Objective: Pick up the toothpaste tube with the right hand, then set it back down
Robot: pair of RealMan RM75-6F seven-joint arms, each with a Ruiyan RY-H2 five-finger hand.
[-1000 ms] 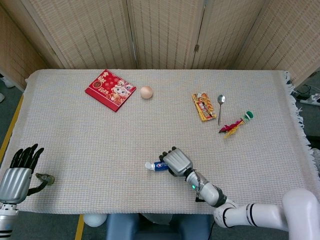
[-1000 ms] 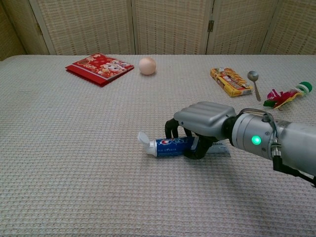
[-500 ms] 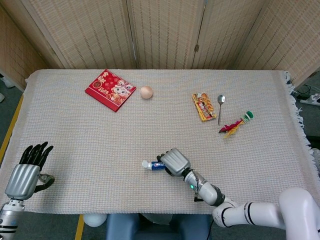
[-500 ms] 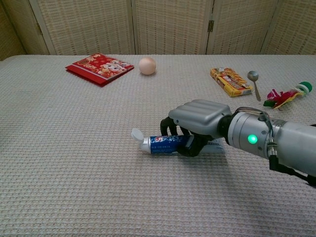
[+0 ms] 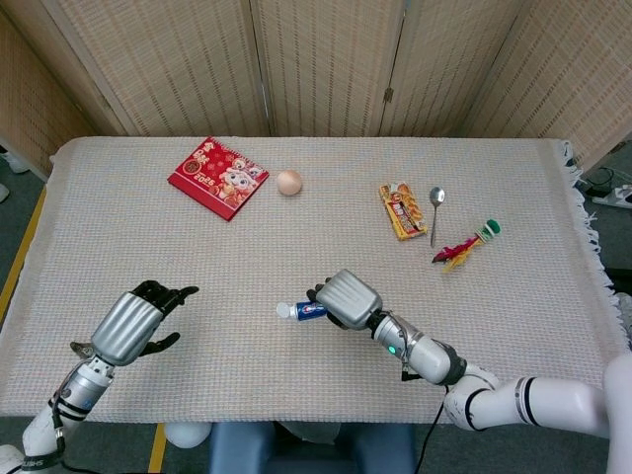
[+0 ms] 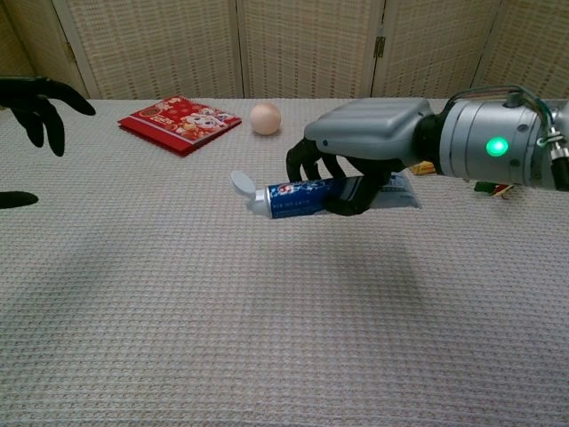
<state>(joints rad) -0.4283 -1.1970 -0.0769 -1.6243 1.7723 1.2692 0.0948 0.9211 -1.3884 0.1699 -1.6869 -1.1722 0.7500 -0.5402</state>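
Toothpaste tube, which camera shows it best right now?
The chest view: the toothpaste tube shows side-on, cap to crimped end, lifted off the table in the right hand. In the head view only its cap end pokes out from under that hand.

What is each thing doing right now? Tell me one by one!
toothpaste tube: lifted off the table, cap flipped open
right hand: fingers wrapped around the tube
left hand: holding nothing, fingers spread
egg: resting on the table
spoon: lying flat
red booklet: lying flat, closed
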